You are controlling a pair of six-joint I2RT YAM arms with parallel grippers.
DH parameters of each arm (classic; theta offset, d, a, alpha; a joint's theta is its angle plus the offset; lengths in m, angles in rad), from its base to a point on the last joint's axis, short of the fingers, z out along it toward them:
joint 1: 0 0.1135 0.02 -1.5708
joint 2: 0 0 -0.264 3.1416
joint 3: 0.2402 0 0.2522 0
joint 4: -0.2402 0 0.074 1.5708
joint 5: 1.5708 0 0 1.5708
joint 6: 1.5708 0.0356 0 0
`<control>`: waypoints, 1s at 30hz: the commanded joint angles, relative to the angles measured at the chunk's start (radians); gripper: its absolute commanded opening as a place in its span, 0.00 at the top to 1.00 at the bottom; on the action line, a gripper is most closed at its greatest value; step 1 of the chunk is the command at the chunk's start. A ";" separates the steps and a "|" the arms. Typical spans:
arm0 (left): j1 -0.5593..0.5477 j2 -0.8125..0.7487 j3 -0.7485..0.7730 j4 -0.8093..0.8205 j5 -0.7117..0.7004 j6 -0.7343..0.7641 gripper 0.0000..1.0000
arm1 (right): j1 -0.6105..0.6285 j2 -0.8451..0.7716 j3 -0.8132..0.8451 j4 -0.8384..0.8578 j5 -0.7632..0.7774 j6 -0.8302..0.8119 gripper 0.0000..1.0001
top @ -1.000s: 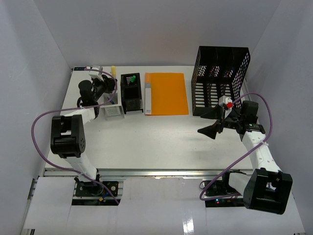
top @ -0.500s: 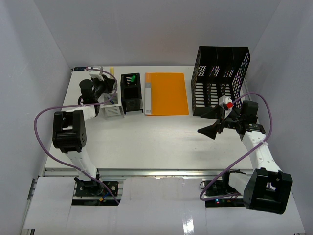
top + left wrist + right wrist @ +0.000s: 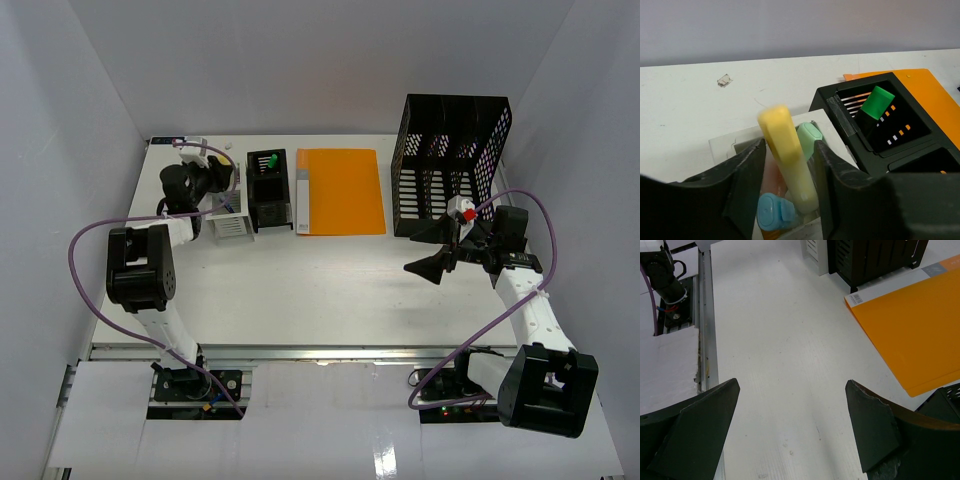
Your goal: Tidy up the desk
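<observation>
Beneath the left claw (image 3: 790, 146), at the far left of the desk (image 3: 320, 290), stood a small pale pen holder (image 3: 722, 145); a yellow highlighter (image 3: 786, 160) stood upright between the claw's jaws, its lower end down in the holder among a blue highlighter (image 3: 772, 210) and a pale green one (image 3: 809, 137); the jaws were parted, a narrow gap showing on each side of the yellow barrel, so the hold looked let go; the yellow cap was blurred. Just right of that claw sat a black organiser (image 3: 880, 125) with a green marker (image 3: 877, 102) in it. The right claw (image 3: 791, 385) hung empty over bare desk, jaws spread wide, an orange folder (image 3: 920, 330) ahead of it to the left. The step in hand seemed to be dropping the yellow highlighter into the holder; the next move probably called for lifting the left claw straight up, clear of the caps, without tipping the holder.
</observation>
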 commanded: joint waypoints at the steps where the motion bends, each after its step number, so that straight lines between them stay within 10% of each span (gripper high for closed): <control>1: 0.002 -0.077 0.001 -0.005 0.007 0.018 0.44 | -0.001 -0.004 0.016 -0.016 -0.008 -0.017 0.07; 20: 0.004 -0.510 -0.032 -0.233 0.126 -0.173 0.20 | 0.018 0.006 0.015 -0.053 0.125 -0.082 0.06; 23: 0.005 -0.649 -0.127 -0.333 0.170 -0.276 0.02 | 0.099 0.023 0.015 -0.048 0.295 -0.093 0.05; 30: 0.010 -0.949 -0.301 -0.734 0.257 -0.246 0.02 | 0.570 0.081 0.106 0.039 0.985 -0.138 0.05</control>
